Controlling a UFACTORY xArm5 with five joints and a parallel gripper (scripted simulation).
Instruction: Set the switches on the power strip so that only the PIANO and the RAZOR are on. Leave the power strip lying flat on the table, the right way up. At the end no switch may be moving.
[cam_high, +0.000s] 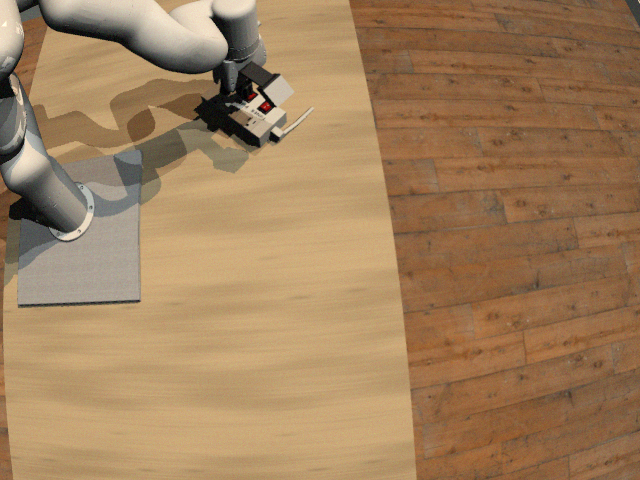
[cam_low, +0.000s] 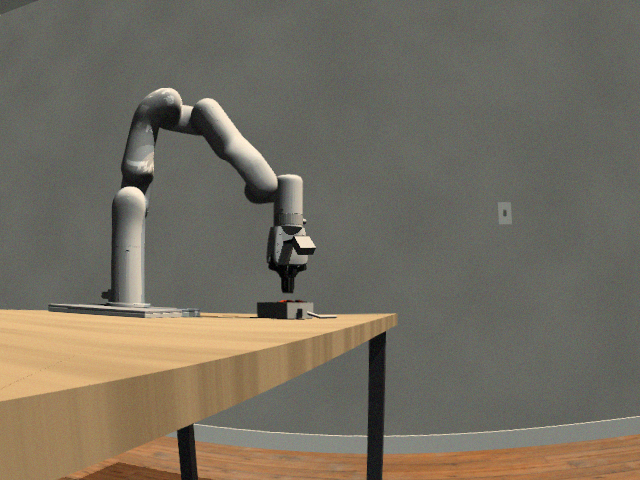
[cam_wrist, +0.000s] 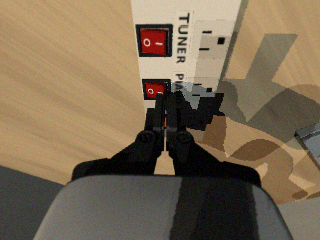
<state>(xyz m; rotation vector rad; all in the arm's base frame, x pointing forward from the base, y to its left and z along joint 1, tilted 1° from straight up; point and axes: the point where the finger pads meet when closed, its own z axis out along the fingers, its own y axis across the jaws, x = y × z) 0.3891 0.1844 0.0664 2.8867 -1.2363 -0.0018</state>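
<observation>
Here the pincer, shut tight and holding nothing, hangs just above the PIANO switch on the power strip, whose long axis runs ahead along the bench.

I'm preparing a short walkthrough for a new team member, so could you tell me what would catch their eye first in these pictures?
First, the white arm arching over the far side of the wooden table, its shut gripper hanging just above the small power strip near the table's edge. Next, in the wrist view, the strip's red rocker switches: the TUNER switch shows whole, and the closed fingers partly cover the switch below it.
</observation>
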